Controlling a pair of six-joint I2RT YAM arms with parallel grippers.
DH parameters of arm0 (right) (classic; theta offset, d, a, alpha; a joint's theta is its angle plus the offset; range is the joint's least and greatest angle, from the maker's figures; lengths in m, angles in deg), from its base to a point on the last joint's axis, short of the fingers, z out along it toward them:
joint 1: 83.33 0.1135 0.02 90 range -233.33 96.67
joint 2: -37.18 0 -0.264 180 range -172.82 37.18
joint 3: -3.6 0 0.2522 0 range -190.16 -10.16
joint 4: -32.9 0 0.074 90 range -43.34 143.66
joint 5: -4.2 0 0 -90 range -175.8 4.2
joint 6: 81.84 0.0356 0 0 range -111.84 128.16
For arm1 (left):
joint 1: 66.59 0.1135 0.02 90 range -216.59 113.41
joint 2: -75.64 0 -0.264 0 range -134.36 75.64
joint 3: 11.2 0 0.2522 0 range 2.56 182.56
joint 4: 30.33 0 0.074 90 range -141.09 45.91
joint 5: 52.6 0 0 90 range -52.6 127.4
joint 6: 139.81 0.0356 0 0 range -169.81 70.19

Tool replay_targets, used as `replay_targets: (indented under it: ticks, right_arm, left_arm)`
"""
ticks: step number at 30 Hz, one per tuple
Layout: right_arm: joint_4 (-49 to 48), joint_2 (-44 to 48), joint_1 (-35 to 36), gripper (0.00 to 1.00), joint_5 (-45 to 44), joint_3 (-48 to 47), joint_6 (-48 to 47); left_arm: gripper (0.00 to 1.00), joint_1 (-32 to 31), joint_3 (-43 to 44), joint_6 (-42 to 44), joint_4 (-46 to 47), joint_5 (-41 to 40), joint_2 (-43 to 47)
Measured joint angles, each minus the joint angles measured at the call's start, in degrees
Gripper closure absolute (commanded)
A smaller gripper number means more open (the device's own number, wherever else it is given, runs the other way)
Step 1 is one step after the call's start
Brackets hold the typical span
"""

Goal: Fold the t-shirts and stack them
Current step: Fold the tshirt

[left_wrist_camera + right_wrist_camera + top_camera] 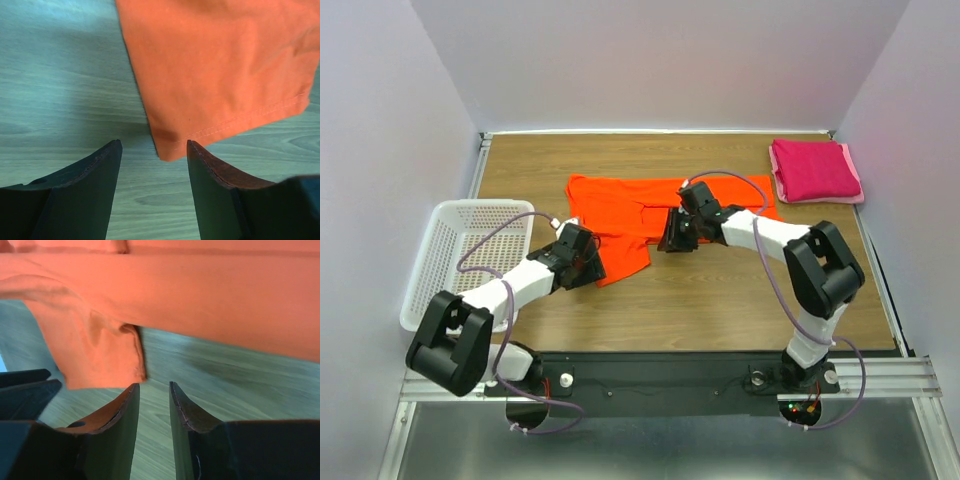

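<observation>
Orange t-shirt (630, 210) is lying spread out mid worktop (720, 295), kinda rumpled, w/ one hemmed corner pointing toward the near left. Left fingers (90, 175) are spread wide, low over the wood. That corner sits right at the gap btwn the tips but isn't pinched afaict. Right fingers (117, 412) have only a narrow gap w/ nothing in it, just bare wood showing thru, and a sleeve hem lies just past one tip. Magenta-pink t-shirt (815, 170) is folded up in the far right corner, well apart from the orange one. White lattice basket (440, 240) sits at the left side.
</observation>
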Motion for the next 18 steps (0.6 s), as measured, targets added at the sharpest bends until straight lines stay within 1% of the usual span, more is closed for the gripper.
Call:
replay_targets:
  ticks: [5,7,8,11,12,14,15,17,18]
  right_arm:
    - [-1.7,-4.5,2.6,0.64,0.5,-2.3,1.0]
    - [-2.0,-5.8,3.4,0.64,0.5,-3.0,1.3]
    - [-2.3,-6.6,3.8,0.64,0.5,-3.5,1.4]
    - [-2.8,-8.0,4.8,0.64,0.5,-3.9,1.8]
    - [-2.9,-8.3,5.0,0.64,0.5,-3.9,2.0]
    - [-3.0,-8.4,5.4,0.64,0.6,-3.9,2.2]
    - [-3.1,-8.4,5.5,0.65,0.6,-3.9,2.3]
    - [-3.3,-8.5,5.7,0.67,0.8,-3.9,2.4]
    - [-3.4,-8.6,5.8,0.69,0.9,-3.9,2.5]
  left_arm:
    - [0.39,-1.4,-0.4,-1.0,1.8,-0.1,-2.3]
    - [0.42,-1.7,-0.4,-1.3,2.8,-0.2,-2.7]
    - [0.46,-1.8,-0.4,-1.4,3.0,-0.3,-2.9]
    - [0.51,-1.9,-0.4,-1.5,3.8,-0.6,-3.5]
    - [0.57,-1.9,-0.4,-1.6,4.3,-0.6,-3.7]
    - [0.62,-1.9,-0.3,-1.7,4.7,-0.6,-4.1]
    - [0.67,-1.9,-0.3,-1.8,5.0,-0.7,-4.3]
    - [0.75,-1.9,-0.3,-1.8,5.1,-0.7,-4.5]
    - [0.81,-1.9,-0.3,-1.8,5.1,-0.7,-4.7]
